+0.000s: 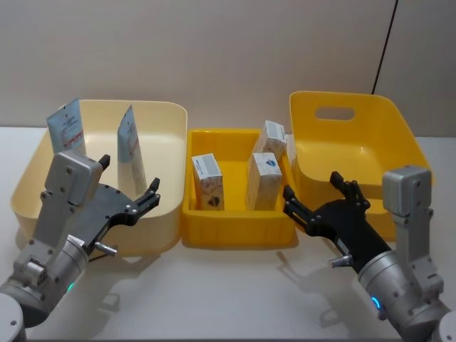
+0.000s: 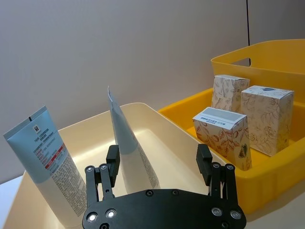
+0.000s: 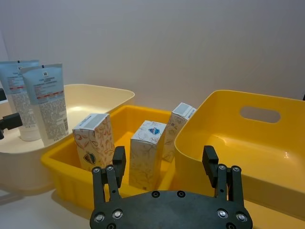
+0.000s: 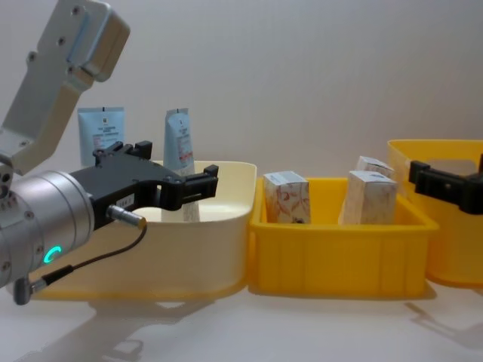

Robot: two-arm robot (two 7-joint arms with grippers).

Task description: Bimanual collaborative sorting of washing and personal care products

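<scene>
Two light-blue squeeze tubes (image 1: 68, 128) (image 1: 130, 146) stand upright in the cream bin (image 1: 165, 112) on the left. Three white floral cartons (image 1: 209, 182) (image 1: 264, 178) (image 1: 273, 135) stand in the small yellow bin (image 1: 235, 231) in the middle. My left gripper (image 1: 130, 177) hovers open over the cream bin's front, just short of the nearer tube (image 2: 126, 138), holding nothing. My right gripper (image 1: 311, 185) is open and empty, between the small bin's right end and the large yellow bin (image 1: 385, 142). The nearest carton (image 3: 147, 152) stands ahead of it.
The large yellow bin with a handle slot (image 1: 335, 112) holds nothing that I can see. All three bins stand side by side on a white table (image 1: 228, 299), with a plain wall behind. There is free table in front of the bins.
</scene>
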